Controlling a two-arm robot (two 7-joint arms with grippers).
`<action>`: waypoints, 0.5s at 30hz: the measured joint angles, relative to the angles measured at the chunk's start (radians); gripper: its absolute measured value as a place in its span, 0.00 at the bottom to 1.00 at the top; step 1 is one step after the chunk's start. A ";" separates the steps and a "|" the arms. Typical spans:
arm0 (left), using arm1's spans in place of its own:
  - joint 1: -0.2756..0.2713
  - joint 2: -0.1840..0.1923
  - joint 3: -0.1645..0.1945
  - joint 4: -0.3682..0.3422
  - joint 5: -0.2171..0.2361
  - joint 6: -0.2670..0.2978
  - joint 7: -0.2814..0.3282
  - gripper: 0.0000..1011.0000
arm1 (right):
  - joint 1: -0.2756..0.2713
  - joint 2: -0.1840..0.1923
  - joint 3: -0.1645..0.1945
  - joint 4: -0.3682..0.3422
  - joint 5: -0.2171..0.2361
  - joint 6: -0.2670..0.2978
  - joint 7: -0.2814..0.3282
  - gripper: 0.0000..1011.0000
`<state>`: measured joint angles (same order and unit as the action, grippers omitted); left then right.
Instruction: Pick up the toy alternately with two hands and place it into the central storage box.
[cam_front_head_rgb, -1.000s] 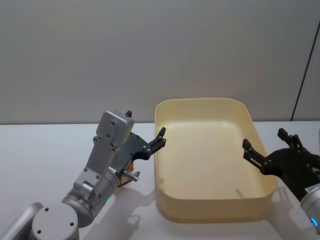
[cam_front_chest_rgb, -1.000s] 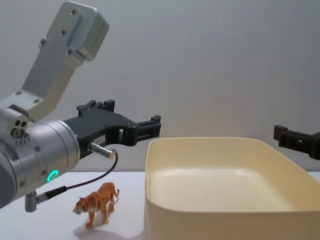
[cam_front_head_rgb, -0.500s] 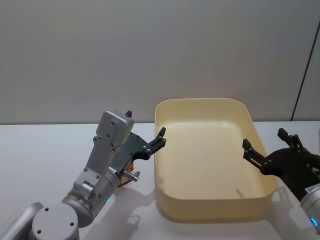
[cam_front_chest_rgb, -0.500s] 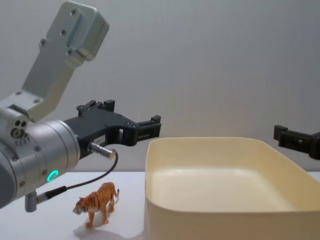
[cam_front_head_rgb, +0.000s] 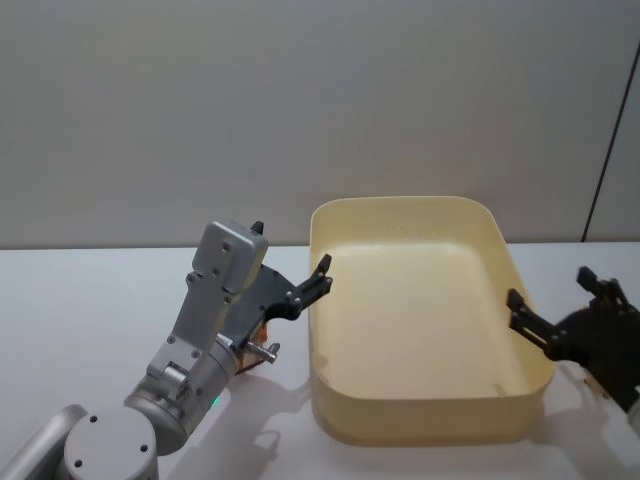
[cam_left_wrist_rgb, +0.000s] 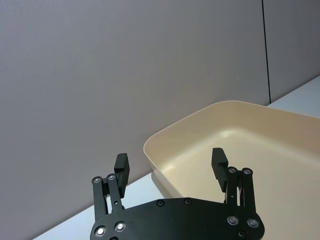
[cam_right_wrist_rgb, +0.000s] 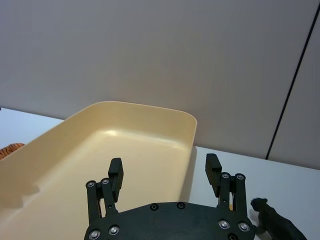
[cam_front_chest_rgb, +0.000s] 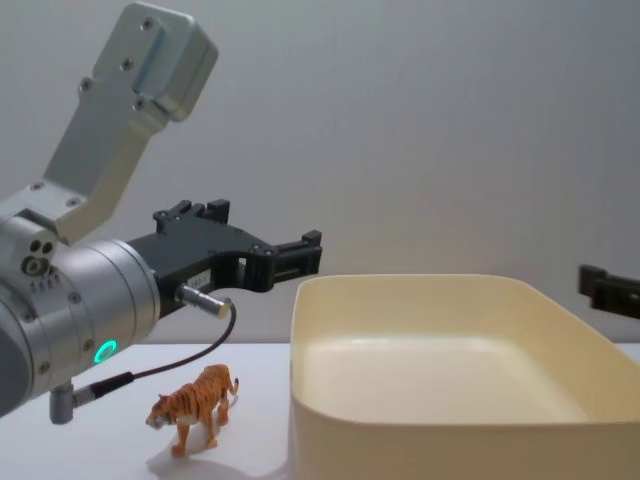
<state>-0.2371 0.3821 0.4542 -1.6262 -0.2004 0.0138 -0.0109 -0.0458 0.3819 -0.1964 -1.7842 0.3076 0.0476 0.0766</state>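
An orange tiger toy (cam_front_chest_rgb: 195, 405) stands on the white table left of the central storage box (cam_front_chest_rgb: 450, 450), a cream-yellow tub (cam_front_head_rgb: 400, 202). My left gripper (cam_front_head_rgb: 290, 250) hovers open and empty above the tiger, just left of the box's left wall; its wrist view looks past the open gripper (cam_left_wrist_rgb: 170, 157) at the box (cam_left_wrist_rgb: 260, 130). In the head view the arm hides most of the tiger (cam_front_head_rgb: 262, 330). My right gripper (cam_front_head_rgb: 550, 290) is open and empty beside the box's right wall. A dark toy animal (cam_right_wrist_rgb: 272, 225) lies on the table under the right gripper (cam_right_wrist_rgb: 164, 163).
The table runs up to a plain grey wall (cam_front_head_rgb: 300, 100), with a dark vertical strip (cam_front_head_rgb: 610, 130) at the right. A cable (cam_front_chest_rgb: 170, 365) loops down from my left wrist near the tiger. The inside of the box (cam_right_wrist_rgb: 125, 145) holds nothing.
My right gripper has drawn back to the right, away from the box's right rim. The left arm, the tiger and the box have not moved.
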 joint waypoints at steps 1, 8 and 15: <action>0.000 0.000 0.000 0.000 0.000 0.000 0.000 0.99 | -0.010 0.011 0.007 -0.006 0.006 0.002 -0.002 0.99; 0.000 0.000 0.000 0.000 0.000 0.000 0.000 0.99 | -0.070 0.062 0.043 -0.036 0.046 0.007 -0.023 0.99; 0.000 0.000 0.000 0.000 0.000 0.000 0.000 0.99 | -0.135 0.107 0.080 -0.060 0.084 0.006 -0.051 0.99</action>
<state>-0.2371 0.3821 0.4542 -1.6262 -0.2004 0.0138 -0.0109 -0.1804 0.4888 -0.1167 -1.8443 0.3920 0.0532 0.0255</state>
